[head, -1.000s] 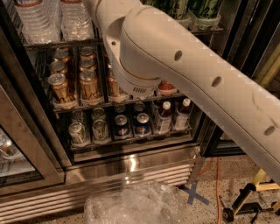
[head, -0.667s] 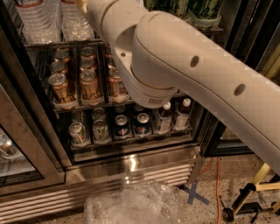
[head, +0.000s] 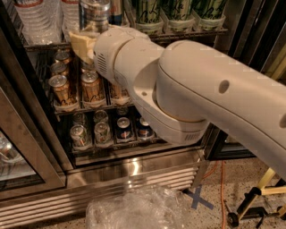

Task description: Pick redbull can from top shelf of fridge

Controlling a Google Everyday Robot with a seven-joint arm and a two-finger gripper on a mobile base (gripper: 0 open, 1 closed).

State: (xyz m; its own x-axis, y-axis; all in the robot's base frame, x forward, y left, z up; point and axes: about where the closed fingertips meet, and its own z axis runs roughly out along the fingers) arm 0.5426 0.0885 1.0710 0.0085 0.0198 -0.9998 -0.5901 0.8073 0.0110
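The fridge [head: 134,172] stands open in front of me, with wire racks of drinks. The top shelf [head: 196,32] runs across the top of the view. In front of it, left of centre, my gripper holds a tall silvery can with a blue panel, the redbull can [head: 94,15]; its top is cut off by the frame and its base is hidden. My gripper [head: 83,42], cream-coloured, is at the shelf's front rail round the lower end of that can, at the end of the big white arm [head: 192,89].
Water bottles [head: 40,18] stand left of the can and green-and-white cans [head: 178,11] to its right. Gold cans [head: 91,87] fill the middle rack, silver and blue cans [head: 123,127] the lower one. The glass door [head: 22,152] is at the left. A plastic bag [head: 138,210] and a yellow stand [head: 257,199] are on the floor.
The arm has come down and to the right in the view. The gripper's tip now shows at the top shelf's rail holding the silvery can.
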